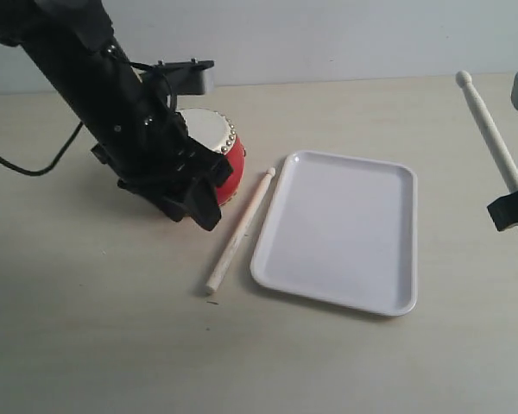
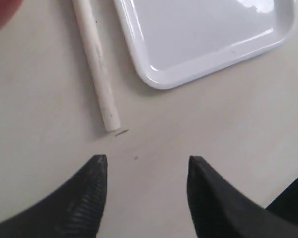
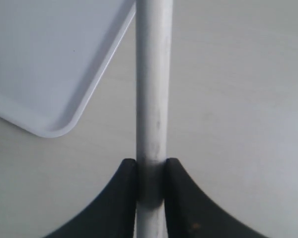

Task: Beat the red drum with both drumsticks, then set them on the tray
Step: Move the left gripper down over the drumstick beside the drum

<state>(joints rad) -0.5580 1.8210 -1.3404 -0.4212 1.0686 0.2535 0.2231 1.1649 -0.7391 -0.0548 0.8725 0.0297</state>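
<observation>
The red drum (image 1: 229, 155) stands at the back left, half hidden behind my left arm. One drumstick (image 1: 240, 231) lies flat on the table between the drum and the white tray (image 1: 345, 233), its rounded tip toward the back. My left gripper (image 1: 203, 207) hovers by the drum, open and holding nothing. In the left wrist view that gripper (image 2: 146, 161) is just short of the blunt end of the lying drumstick (image 2: 97, 64), with the tray's corner (image 2: 159, 79) beyond. My right gripper (image 3: 151, 168) is shut on the other drumstick (image 3: 154, 74), which is raised at the far right (image 1: 492, 129).
The light wooden tabletop (image 1: 86, 328) stretches around everything. A black cable (image 1: 34, 168) trails on the left. The right wrist view shows a corner of the tray (image 3: 54, 131) beside the held stick. The right gripper (image 1: 514, 211) sits at the picture's right edge.
</observation>
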